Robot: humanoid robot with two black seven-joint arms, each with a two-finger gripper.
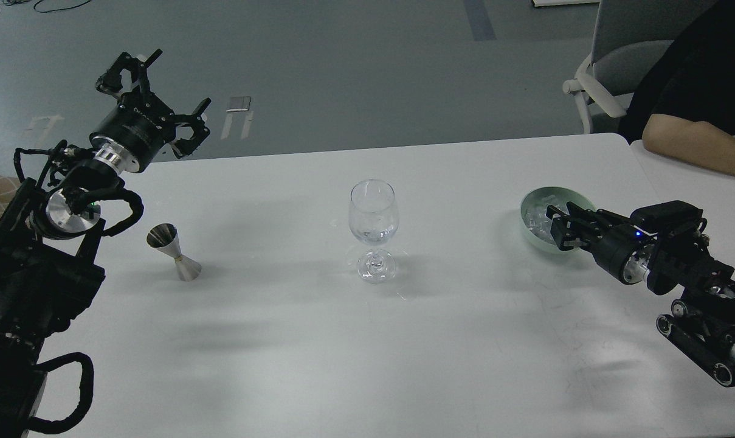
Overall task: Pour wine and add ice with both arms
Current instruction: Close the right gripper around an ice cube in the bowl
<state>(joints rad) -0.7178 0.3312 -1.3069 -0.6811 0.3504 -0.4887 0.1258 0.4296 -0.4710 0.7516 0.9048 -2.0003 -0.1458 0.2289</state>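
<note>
A clear stemmed wine glass (373,226) stands upright at the table's middle, with a little clear glint at the bottom of its bowl. A pale green bowl (559,194) at the right holds ice (534,217). My right gripper (554,226) reaches from the right into the bowl, its dark fingers over the ice; I cannot tell whether they are shut or hold a cube. My left gripper (179,82) is open and empty, raised above the table's far left edge. A steel jigger (174,252) stands on the table below it.
The white table (367,340) spans the view. A seated person's bare forearm (695,146) rests on the far right corner, with a grey chair (622,61) behind. My left arm's bulk (33,280) fills the left edge.
</note>
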